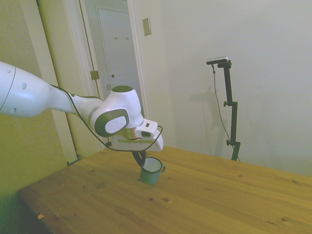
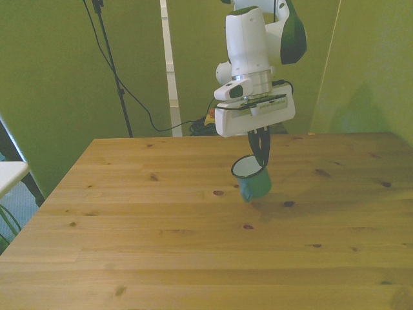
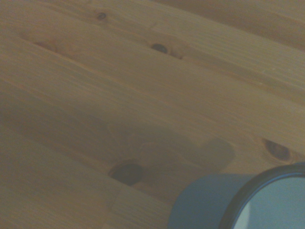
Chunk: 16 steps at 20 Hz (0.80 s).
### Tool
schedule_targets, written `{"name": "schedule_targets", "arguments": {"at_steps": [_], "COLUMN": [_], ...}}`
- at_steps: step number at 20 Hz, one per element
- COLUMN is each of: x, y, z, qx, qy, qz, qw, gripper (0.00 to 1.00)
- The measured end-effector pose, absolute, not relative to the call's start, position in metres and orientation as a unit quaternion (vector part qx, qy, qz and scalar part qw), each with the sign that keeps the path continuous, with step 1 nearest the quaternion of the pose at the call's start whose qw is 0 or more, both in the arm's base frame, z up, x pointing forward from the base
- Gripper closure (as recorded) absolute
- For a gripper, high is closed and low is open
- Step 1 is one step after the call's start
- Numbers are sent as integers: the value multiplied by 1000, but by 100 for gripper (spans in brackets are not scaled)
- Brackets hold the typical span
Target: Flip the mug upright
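Note:
The teal-green mug [image 1: 152, 171] is near the middle of the wooden table [image 1: 219, 200], opening up and tilted. In the front view the mug [image 2: 253, 179] leans so its white inside faces the front view's left. Its base is at the tabletop or just above it; I cannot tell which. My gripper [image 2: 261, 163] comes down from above, its dark fingers shut on the mug's rim. In the side view the gripper [image 1: 141, 162] pinches the rim on the side toward the arm. The wrist view shows part of the mug [image 3: 209, 202], blurred, over the wood.
The table [image 2: 129, 245] carries nothing else besides the mug. A white door and its frame [image 1: 117, 53] stand behind the arm in the side view. Cables hang behind the table's far edge [image 2: 142, 103] in the front view.

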State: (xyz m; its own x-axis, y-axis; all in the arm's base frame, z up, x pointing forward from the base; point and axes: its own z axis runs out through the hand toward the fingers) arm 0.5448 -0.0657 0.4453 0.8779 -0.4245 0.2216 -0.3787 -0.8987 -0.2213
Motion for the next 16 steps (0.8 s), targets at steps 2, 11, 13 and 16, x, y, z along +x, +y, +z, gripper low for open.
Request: {"name": "schedule_targets", "arguments": {"at_steps": [2, 11, 13, 16], "x": [545, 549, 551, 552], "y": [-66, -69, -70, -72], "z": [442, 425, 420, 417], "qx": [-964, -963, -963, -963], "qy": [214, 222, 225, 227], "qz": [-135, -133, -130, -129], "qw": [81, 69, 68, 68], "gripper": [100, 100, 100, 100]}}
